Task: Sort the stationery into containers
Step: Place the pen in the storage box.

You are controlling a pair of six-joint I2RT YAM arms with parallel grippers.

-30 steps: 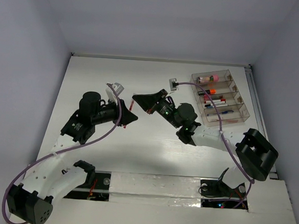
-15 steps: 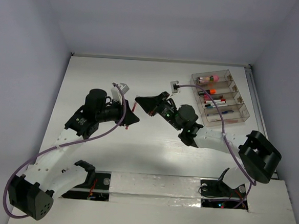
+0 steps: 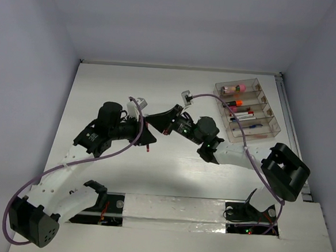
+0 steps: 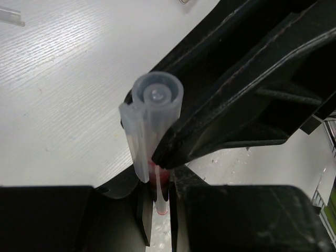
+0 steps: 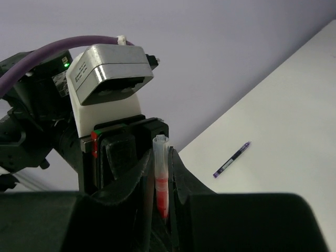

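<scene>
Left gripper (image 4: 159, 215) is clenched on the red pen (image 4: 160, 184), with the clear cap (image 4: 156, 97) standing out beyond its jaws. Right gripper (image 5: 161, 178) grasps the same pen from the facing side. Both meet above the counter (image 3: 101, 87), well left of the organiser (image 3: 274, 129). Step in hand: apparently a handover. The next move calls for the left gripper to let go, so that the right can carry the pen to a compartment.

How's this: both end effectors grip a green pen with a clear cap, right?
Wrong colour: the pen is red, not green, as the left wrist view shows. The left end effector and right end effector both grip it; its cap is clear.
</scene>
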